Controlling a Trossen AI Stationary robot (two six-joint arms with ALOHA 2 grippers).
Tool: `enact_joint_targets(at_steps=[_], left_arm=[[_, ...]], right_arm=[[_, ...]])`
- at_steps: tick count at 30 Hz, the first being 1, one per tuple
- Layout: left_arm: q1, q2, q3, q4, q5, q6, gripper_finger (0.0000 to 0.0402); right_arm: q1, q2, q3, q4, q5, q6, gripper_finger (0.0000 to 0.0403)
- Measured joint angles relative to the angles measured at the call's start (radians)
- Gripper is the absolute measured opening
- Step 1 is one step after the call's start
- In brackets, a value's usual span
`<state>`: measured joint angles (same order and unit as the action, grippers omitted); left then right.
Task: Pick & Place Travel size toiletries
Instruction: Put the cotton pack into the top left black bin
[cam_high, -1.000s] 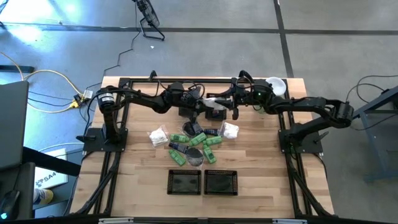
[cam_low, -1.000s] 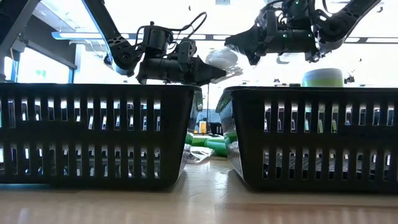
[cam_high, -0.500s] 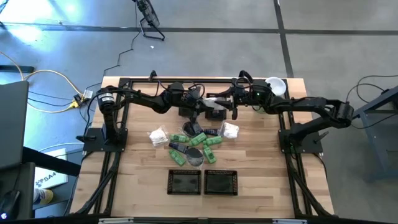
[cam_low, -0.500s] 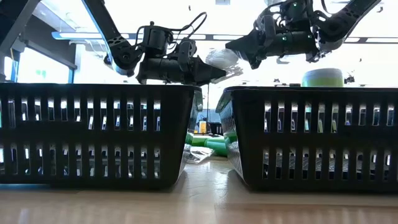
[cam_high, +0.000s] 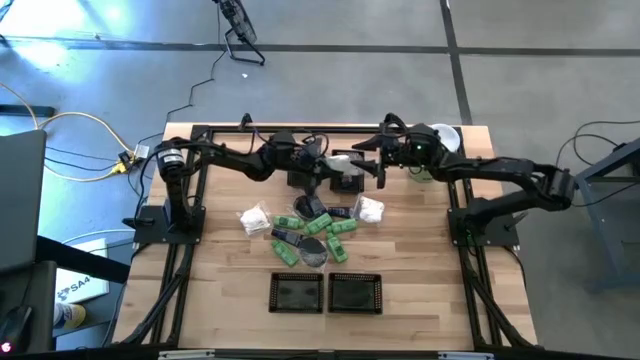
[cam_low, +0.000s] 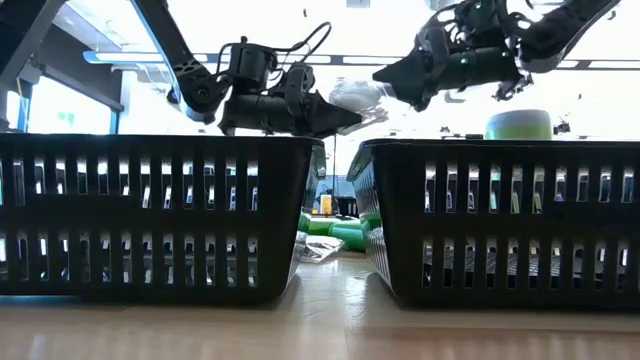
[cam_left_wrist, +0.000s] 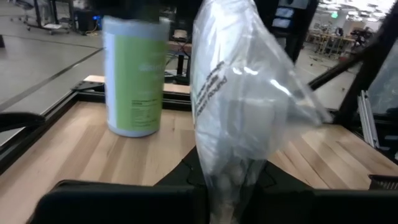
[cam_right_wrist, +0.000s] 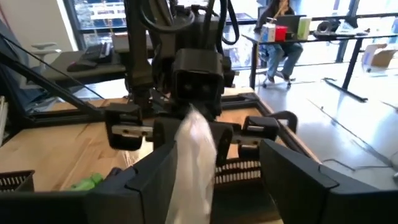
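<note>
The left gripper (cam_low: 345, 117) pinches a clear-wrapped packet (cam_left_wrist: 239, 99) at its base — the right gripper (cam_right_wrist: 217, 165) straddles it, fingers spread, untouching.

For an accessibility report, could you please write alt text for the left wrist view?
A clear plastic packet with printed text stands upright in the left gripper, shut on its lower end. Behind it, a tall pale-green cylinder stands on the wooden table.

Two black mesh baskets (cam_high: 298, 292) (cam_high: 355, 293) sit side by side at the table's (cam_high: 420, 270) near edge; a pale-green canister (cam_left_wrist: 132, 78) stands upright at the far edge; a person (cam_right_wrist: 277, 37) sits at a desk beyond.
</note>
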<state>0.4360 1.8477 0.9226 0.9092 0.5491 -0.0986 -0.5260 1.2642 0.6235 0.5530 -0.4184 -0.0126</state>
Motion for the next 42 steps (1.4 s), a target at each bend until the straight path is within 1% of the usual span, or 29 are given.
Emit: enact_joint_targets(at_steps=[5, 8, 14, 23, 33, 39, 42], left_arm=[[0.046, 0.000, 0.000, 0.000, 0.040, -0.041, 0.0031], [0.063, 0.000, 0.000, 0.000, 0.046, -0.049, 0.0031], [0.089, 0.000, 0.000, 0.000, 0.047, -0.068, 0.0031], [0.095, -0.020, 0.000, -0.025, 0.066, -0.072, 0.0031], [0.095, -0.022, 0.000, -0.039, 0.078, -0.089, 0.0031], [0.142, -0.032, 0.000, -0.115, 0.099, -0.118, 0.0031], [0.176, -0.047, -0.001, -0.189, 0.099, -0.160, 0.0031]], right_arm=[[-0.018, -0.103, 0.000, -0.102, 0.000, -0.046, 0.0221], [-0.025, -0.160, 0.000, -0.159, 0.001, -0.063, 0.0221], [-0.032, -0.236, 0.000, -0.257, 0.051, -0.072, 0.0216], [-0.033, -0.240, 0.000, -0.277, 0.076, -0.073, 0.0215], [-0.032, -0.240, 0.000, -0.277, 0.079, -0.072, 0.0215], [-0.032, -0.240, 0.000, -0.277, 0.079, -0.068, 0.0215], [-0.032, -0.240, 0.000, -0.277, 0.079, -0.068, 0.0215]])
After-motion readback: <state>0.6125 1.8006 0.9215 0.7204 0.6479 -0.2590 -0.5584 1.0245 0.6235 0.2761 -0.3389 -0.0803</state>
